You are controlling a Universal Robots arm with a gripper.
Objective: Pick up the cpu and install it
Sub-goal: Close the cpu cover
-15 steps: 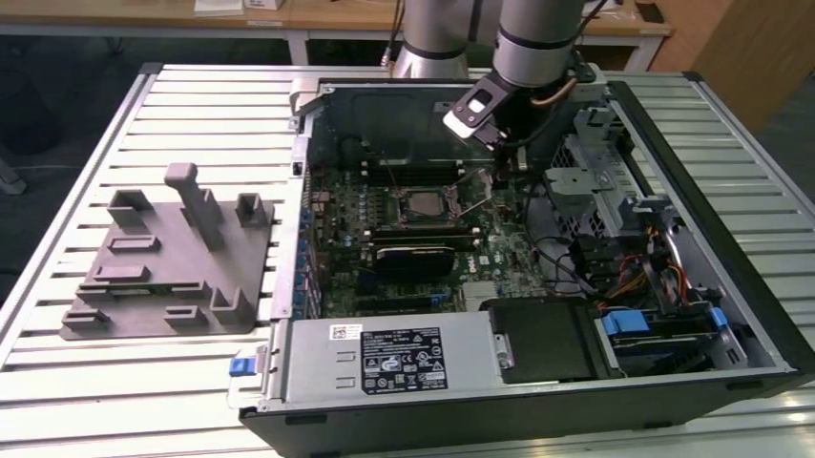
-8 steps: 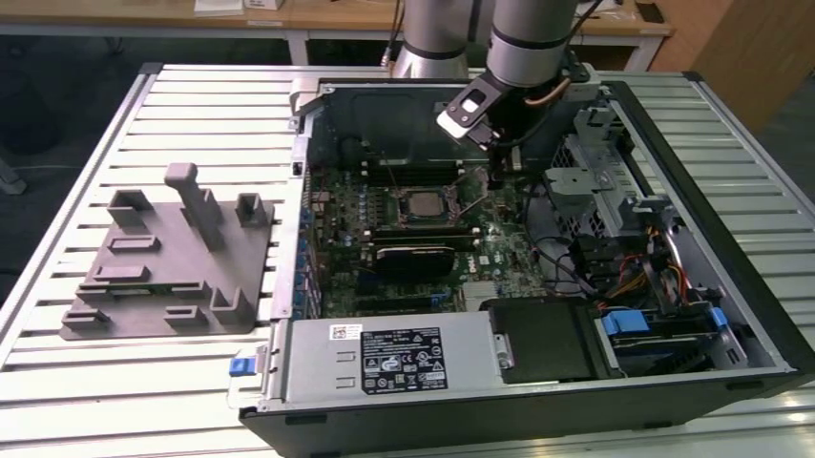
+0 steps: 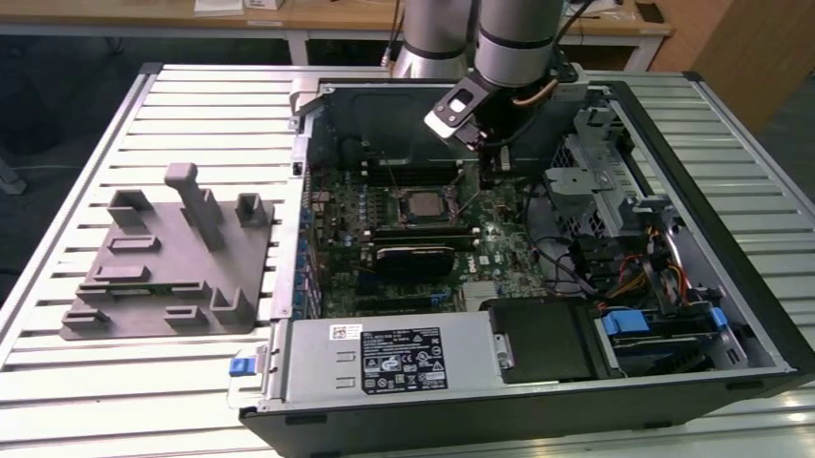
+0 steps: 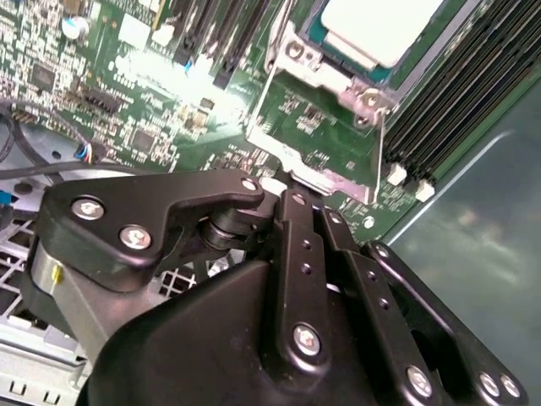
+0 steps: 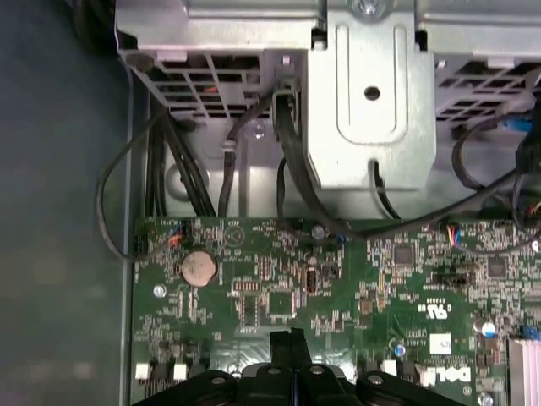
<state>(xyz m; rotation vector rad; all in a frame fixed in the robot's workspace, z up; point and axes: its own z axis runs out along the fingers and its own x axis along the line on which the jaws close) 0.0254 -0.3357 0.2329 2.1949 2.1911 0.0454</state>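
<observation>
The cpu (image 4: 382, 30) lies flat in the black-framed socket (image 3: 418, 203) in the middle of the motherboard, its silver top up; in the exterior view it is the pale square (image 3: 418, 201). A hinged metal socket plate (image 4: 314, 127) stands open beside it, with green board showing through its window. My gripper (image 3: 491, 153) hangs inside the computer case, just to the exterior view's right of the socket. Its two black fingertips (image 5: 290, 338) are pressed together with nothing between them. In the second wrist view the gripper (image 4: 287, 193) points at the near edge of the open plate; contact cannot be told.
A grey moulded holder (image 3: 166, 258) lies on the slatted table at the exterior view's left. The white-labelled power supply box (image 3: 382, 358) fills the left part of the case's front. A metal drive cage (image 5: 372, 101) with black cables stands close to the gripper, and memory slots (image 4: 456, 93) flank the socket.
</observation>
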